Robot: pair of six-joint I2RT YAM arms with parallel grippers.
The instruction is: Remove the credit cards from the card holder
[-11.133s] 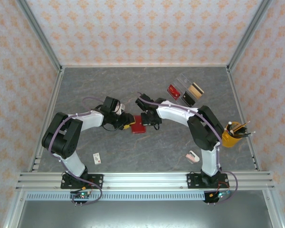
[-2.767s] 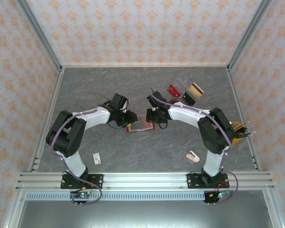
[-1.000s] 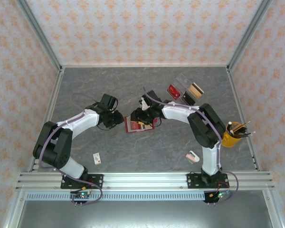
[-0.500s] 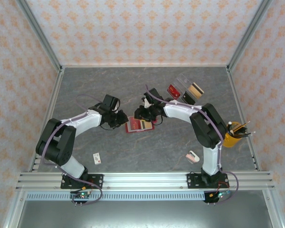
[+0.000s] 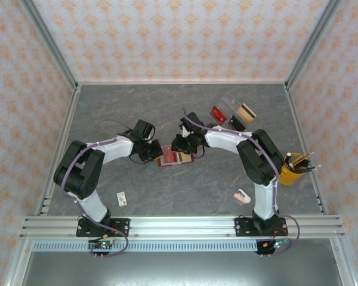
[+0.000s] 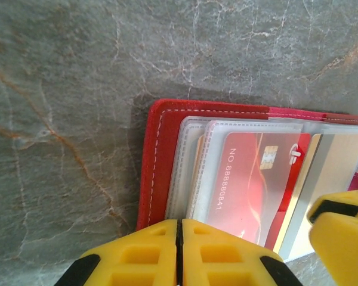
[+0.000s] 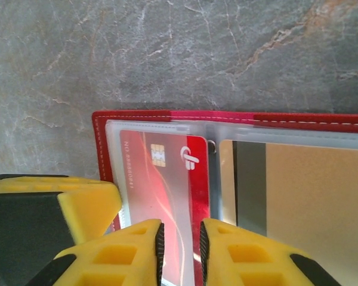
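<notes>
Left gripper (image 6: 179, 229), jaws shut together, seems to pin the card holder (image 6: 152, 167) at its corner. That steadies it while right gripper (image 7: 180, 229), jaws narrow, straddles its red credit card (image 7: 161, 173).

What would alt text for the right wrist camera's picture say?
An open red card holder lies on a grey marbled table, a red chip card and a tan card in its clear sleeves. The right gripper's yellow fingers, barely apart, sit at the red card's lower edge.
</notes>
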